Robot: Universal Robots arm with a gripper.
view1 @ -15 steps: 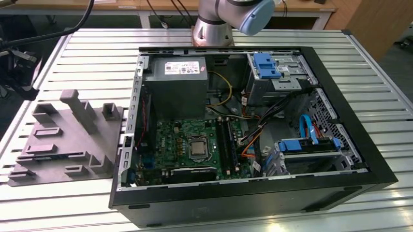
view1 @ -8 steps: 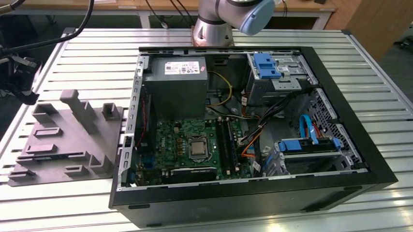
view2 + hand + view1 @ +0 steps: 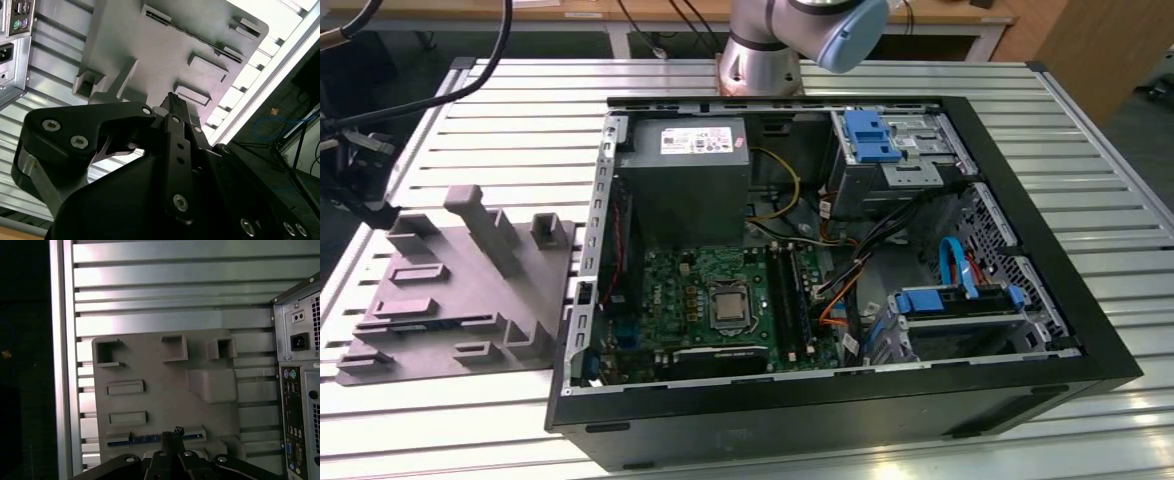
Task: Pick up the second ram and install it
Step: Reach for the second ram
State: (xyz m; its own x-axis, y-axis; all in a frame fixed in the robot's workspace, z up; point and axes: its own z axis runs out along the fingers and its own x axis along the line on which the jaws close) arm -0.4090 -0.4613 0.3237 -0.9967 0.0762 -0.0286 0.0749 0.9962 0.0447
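The second ram (image 3: 142, 439), a thin blue stick, lies on edge in a slot of the grey moulded tray (image 3: 165, 385) in the first wrist view. My gripper (image 3: 173, 432) hangs above the tray, its tips off to the side of the ram. In the second wrist view the gripper (image 3: 172, 100) has its black fingers pressed together with nothing between them, well clear of the tray (image 3: 165, 50). The exterior view has the tray (image 3: 454, 290) on the slatted table, at the left of the open computer case (image 3: 1067, 330).
Inside the case lie the green circuit board (image 3: 707, 300) with its black slot strips (image 3: 787, 295), the grey power box (image 3: 680, 190), cables and blue drive brackets (image 3: 870, 135). The case's rear panel (image 3: 297, 390) stands beside the tray. The table edge (image 3: 62, 365) is close.
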